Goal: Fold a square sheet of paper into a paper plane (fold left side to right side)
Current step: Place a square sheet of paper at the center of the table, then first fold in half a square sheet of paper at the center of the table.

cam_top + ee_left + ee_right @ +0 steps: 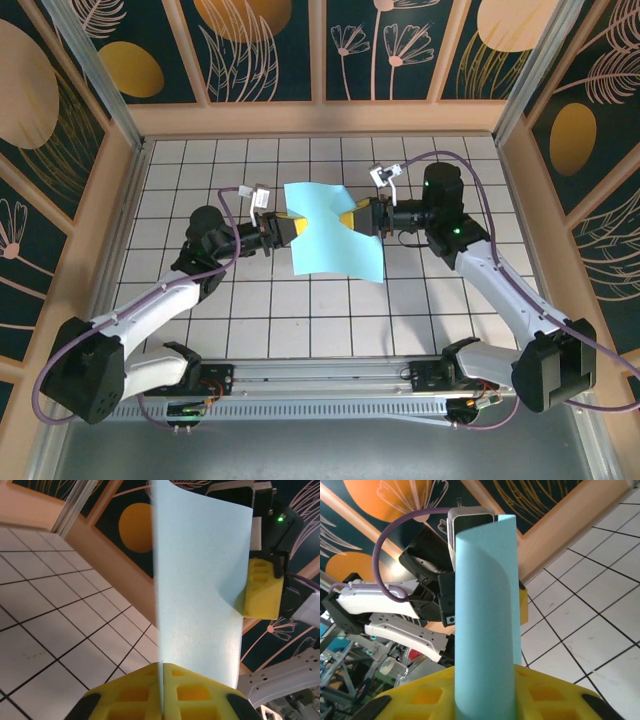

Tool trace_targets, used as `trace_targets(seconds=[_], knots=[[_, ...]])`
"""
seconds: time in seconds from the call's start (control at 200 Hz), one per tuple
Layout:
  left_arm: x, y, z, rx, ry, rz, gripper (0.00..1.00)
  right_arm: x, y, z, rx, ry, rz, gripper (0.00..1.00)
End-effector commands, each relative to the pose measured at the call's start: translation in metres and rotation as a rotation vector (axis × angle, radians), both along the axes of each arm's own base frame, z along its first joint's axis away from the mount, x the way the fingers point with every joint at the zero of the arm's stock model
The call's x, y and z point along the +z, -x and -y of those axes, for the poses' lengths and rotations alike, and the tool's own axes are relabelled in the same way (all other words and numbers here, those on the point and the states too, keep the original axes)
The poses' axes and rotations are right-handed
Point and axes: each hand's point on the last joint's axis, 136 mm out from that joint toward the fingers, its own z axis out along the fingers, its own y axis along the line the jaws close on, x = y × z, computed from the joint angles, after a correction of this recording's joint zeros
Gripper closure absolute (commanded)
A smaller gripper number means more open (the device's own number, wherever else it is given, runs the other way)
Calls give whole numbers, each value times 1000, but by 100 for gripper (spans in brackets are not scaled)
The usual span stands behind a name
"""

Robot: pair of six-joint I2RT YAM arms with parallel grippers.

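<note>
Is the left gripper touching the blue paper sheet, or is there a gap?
Touching. The left wrist view shows the left gripper shut on the edge of the square sheet of paper, no gap.

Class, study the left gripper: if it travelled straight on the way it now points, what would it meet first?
The left gripper is shut on the square sheet of paper, so that comes first; beyond it, probably the right gripper, depth unclear.
</note>
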Motion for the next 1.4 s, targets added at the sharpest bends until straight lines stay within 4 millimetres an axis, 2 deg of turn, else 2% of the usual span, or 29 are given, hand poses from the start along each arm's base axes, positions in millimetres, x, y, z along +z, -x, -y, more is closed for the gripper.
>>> trace_targets(seconds=[0.0, 0.115, 0.22, 0.38, 0.51, 0.636, 0.851, 1.051, 1.231, 1.396], knots=[[-10, -13, 1, 48, -43, -49, 99, -15, -9, 8, -58, 37, -7, 67], [-45, -28, -1, 108, -133, -176, 100, -38, -23, 20, -133, 83, -57, 59], [-78, -34, 1, 121, -181, -286, 100, -66, -37, 35, -215, 134, -130, 52], [-139, -38, -1, 140, -297, -461, 100, -113, -52, 54, -312, 207, -250, 46], [-188, -36, -3, 139, -397, -592, 100, -144, -62, 62, -371, 261, -333, 49], [-218, -36, -4, 139, -464, -665, 100, -170, -66, 63, -404, 280, -416, 59], [-231, -43, -9, 171, -536, -680, 100, -214, -74, 68, -481, 363, -509, 83], [-235, -42, -10, 171, -552, -692, 100, -247, -71, 57, -474, 453, -557, 100], [-235, -42, -9, 165, -551, -699, 100, -272, -66, 48, -454, 520, -585, 100], [-232, -43, -7, 159, -543, -700, 92, -292, -61, 44, -438, 584, -610, 100]])
